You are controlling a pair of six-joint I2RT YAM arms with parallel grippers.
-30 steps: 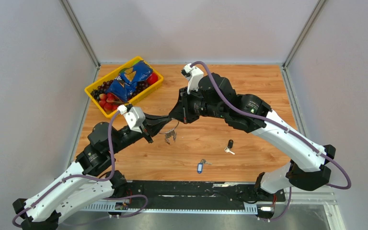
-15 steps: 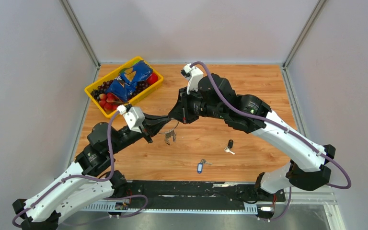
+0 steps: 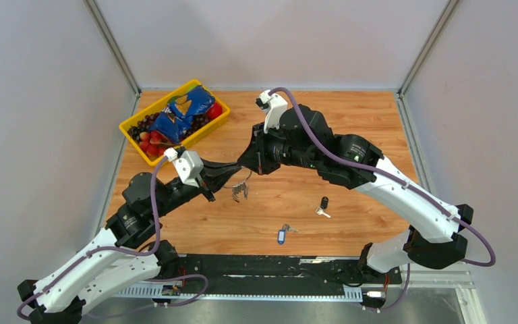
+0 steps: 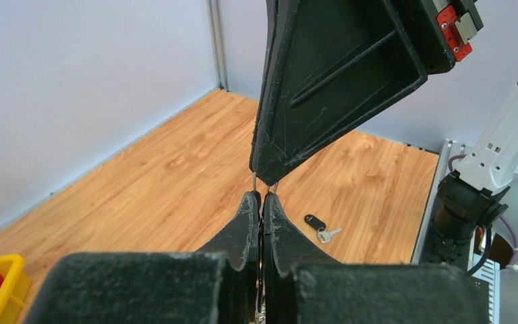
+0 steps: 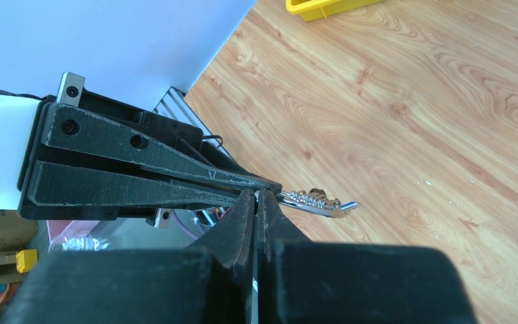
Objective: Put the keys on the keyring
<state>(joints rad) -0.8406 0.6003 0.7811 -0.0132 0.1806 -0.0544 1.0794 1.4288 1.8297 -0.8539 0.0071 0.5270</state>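
The keyring (image 3: 245, 181) is held above the table's middle between both grippers, and a small cluster of silver keys (image 3: 239, 194) hangs from it. My left gripper (image 3: 233, 178) is shut on the ring's wire (image 4: 254, 183). My right gripper (image 3: 247, 169) is shut on the same ring from the other side, and its fingers (image 4: 324, 94) meet mine tip to tip. In the right wrist view the hanging keys (image 5: 313, 200) stick out beside the shut tips. A black-headed key (image 3: 323, 204) and a blue-tagged key (image 3: 282, 235) lie loose on the wood.
A yellow basket (image 3: 129, 134) with strawberries, dark grapes and a blue bag stands at the back left. Grey walls enclose the wooden table (image 3: 351, 128) on three sides. A black rail (image 3: 276, 266) runs along the near edge.
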